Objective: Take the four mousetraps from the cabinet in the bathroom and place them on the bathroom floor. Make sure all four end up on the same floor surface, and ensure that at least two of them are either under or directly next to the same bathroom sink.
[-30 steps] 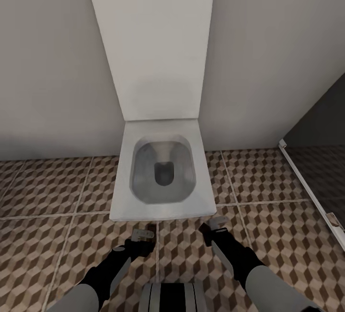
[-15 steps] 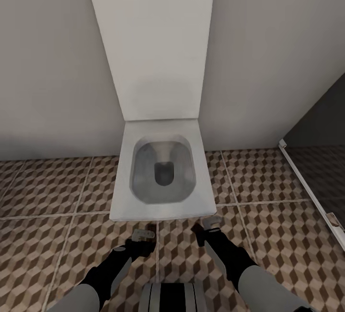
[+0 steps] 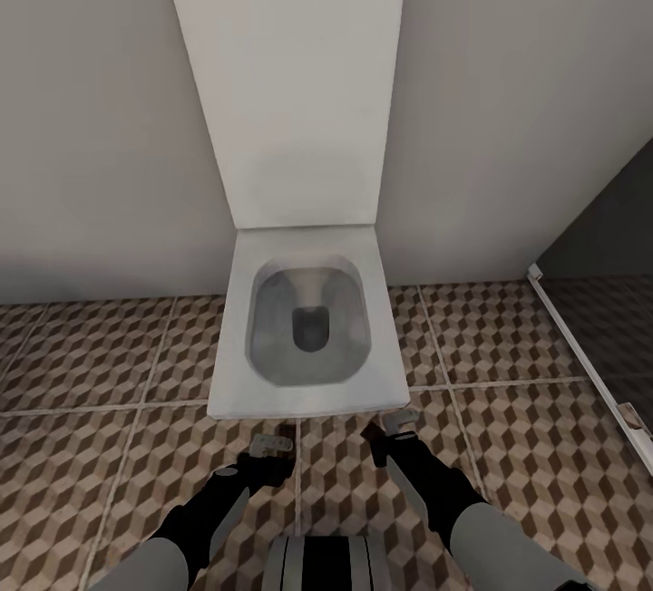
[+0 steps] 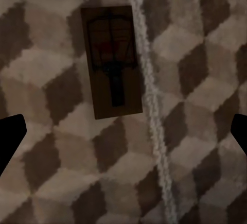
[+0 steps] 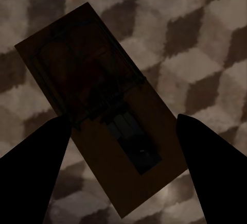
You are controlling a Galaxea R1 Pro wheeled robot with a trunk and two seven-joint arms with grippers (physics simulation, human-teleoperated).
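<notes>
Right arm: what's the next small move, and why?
Probably ease the right gripper down and open its fingers: a mousetrap sits between them, over the bathroom floor; whether it is gripped I cannot tell. The left gripper is open, the second mousetrap lying flat.

This is a home bathroom. A white toilet (image 3: 307, 328) with its lid raised stands against a plain pale wall (image 3: 91, 120). The bathroom floor (image 3: 82, 446) around the toilet is cube-patterned tile, and a dark glass shower screen (image 3: 608, 237) stands to its right.
</notes>
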